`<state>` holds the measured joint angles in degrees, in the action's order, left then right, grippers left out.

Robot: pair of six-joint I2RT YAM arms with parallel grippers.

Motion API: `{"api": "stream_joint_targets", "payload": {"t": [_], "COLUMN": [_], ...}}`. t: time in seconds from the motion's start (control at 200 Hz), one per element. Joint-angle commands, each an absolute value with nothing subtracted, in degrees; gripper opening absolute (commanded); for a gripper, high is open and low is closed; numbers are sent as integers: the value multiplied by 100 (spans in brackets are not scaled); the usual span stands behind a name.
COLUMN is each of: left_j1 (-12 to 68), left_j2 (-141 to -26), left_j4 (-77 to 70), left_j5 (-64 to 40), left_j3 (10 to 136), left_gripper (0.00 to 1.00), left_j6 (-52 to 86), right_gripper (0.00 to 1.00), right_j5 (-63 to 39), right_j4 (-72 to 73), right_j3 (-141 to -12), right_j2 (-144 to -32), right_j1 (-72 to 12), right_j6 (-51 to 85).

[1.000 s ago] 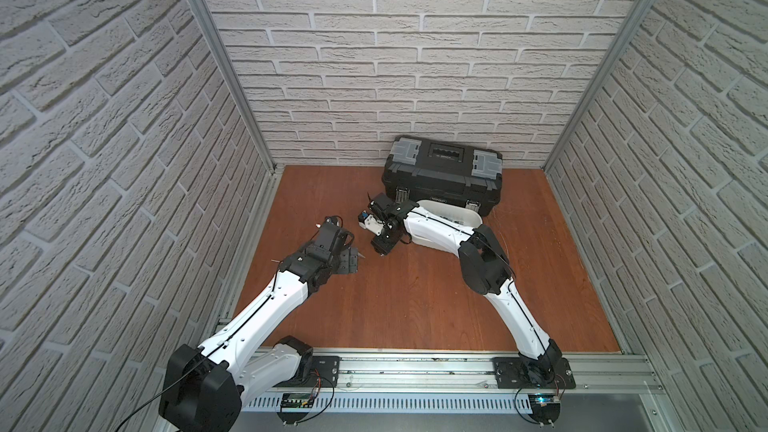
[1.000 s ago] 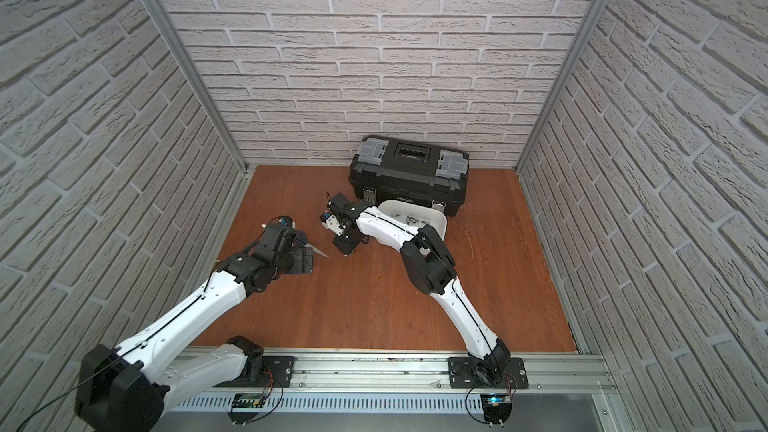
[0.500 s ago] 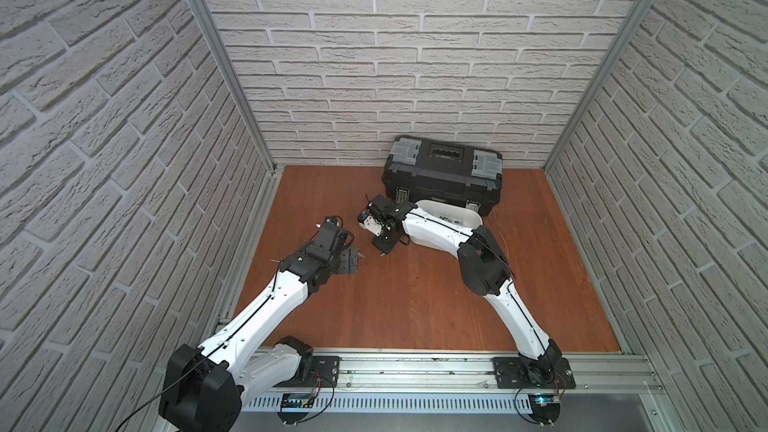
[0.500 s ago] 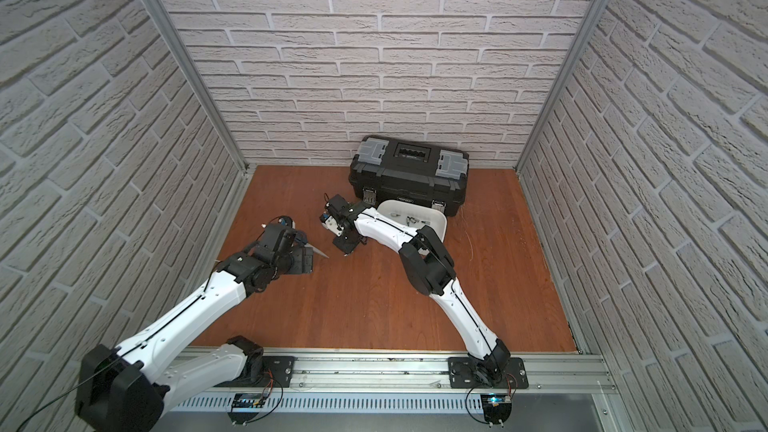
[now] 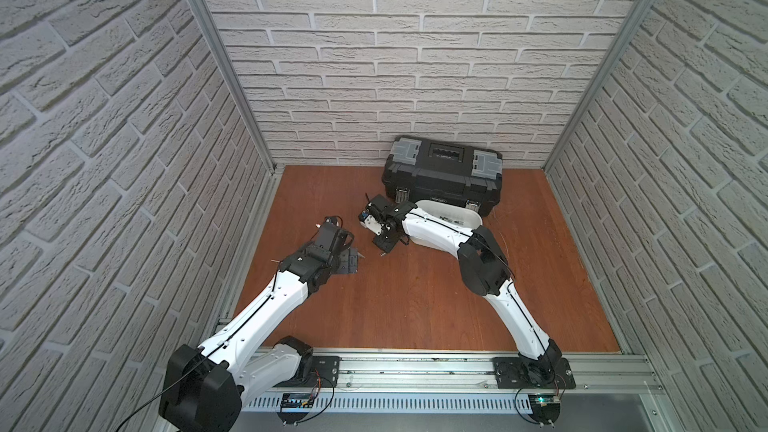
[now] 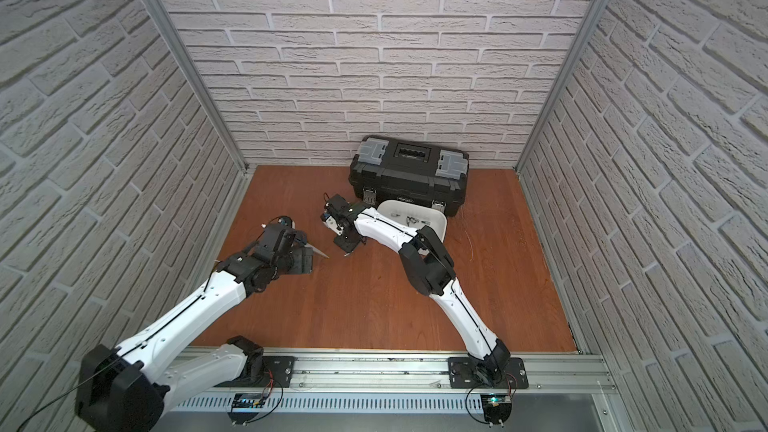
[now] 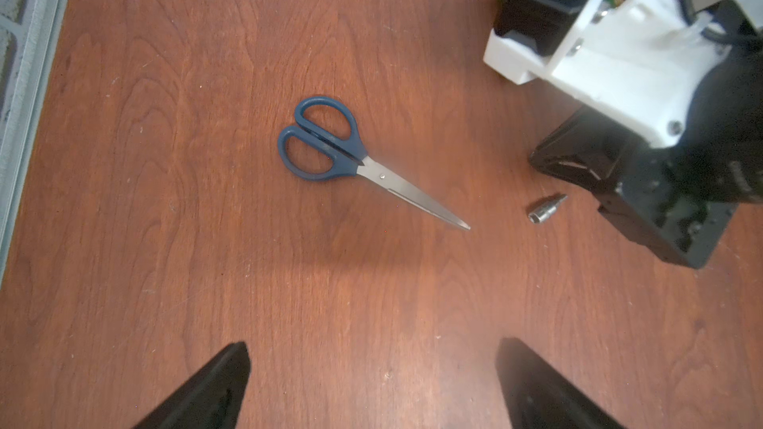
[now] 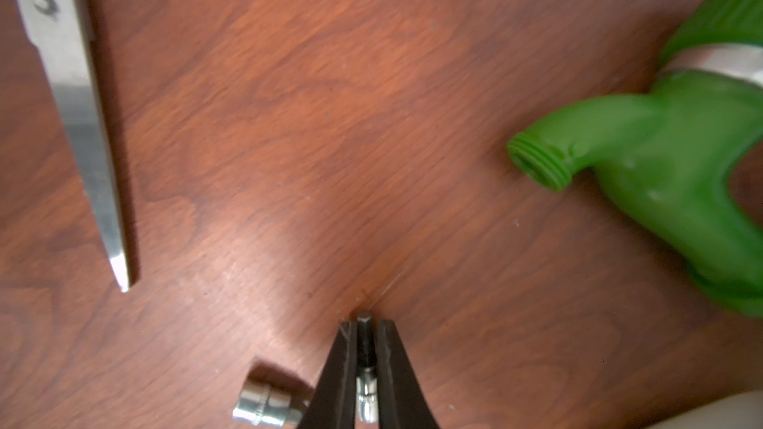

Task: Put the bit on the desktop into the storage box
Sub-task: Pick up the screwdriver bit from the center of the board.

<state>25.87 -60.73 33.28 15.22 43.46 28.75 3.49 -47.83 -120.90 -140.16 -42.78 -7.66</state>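
The left hand (image 7: 371, 348) hangs wide open above the surface (image 5: 415, 305), over closed blue-handled scissors (image 7: 382, 177). Just right of the scissor tips lies a silver socket (image 7: 545, 210). Beside it the right hand (image 8: 365, 330) is clamped on the bit (image 8: 366, 348), low at the surface. A green plastic sprayer (image 8: 660, 150) lies near. Further right sits the white storage box (image 6: 438, 230), small metal pieces inside, with the black toolbox (image 6: 409, 176) behind it.

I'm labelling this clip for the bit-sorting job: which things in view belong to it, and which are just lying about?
Job: hex bit pinched in the right gripper; silver bit loose on the desktop; storage box.
Lying about: scissors; green plastic fitting; black toolbox.
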Motion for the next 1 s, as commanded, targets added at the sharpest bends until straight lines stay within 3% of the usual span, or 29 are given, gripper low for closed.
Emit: {"api": "stream_joint_targets", "payload": {"t": [0.0, 0.48, 0.995], "left_j1": [2533, 2530, 2514], "left_j2": [-6117, -6214, -6180], "left_j4": [3375, 3366, 3384], "left_j5": [1591, 1581, 1574], "left_j3": [4336, 4409, 4397], "left_gripper": [98, 98, 98], "left_j6": [2896, 2884, 2874], "right_gripper": [10, 5, 22], "right_j5": [549, 571, 727], "right_j4": [-4904, -4975, -5247], "right_j3": [-12212, -12248, -12198], "right_j2": [-14031, -13822, -13935], "right_j1": [-4330, -4318, -4311], "right_j6": [-684, -620, -501]}}
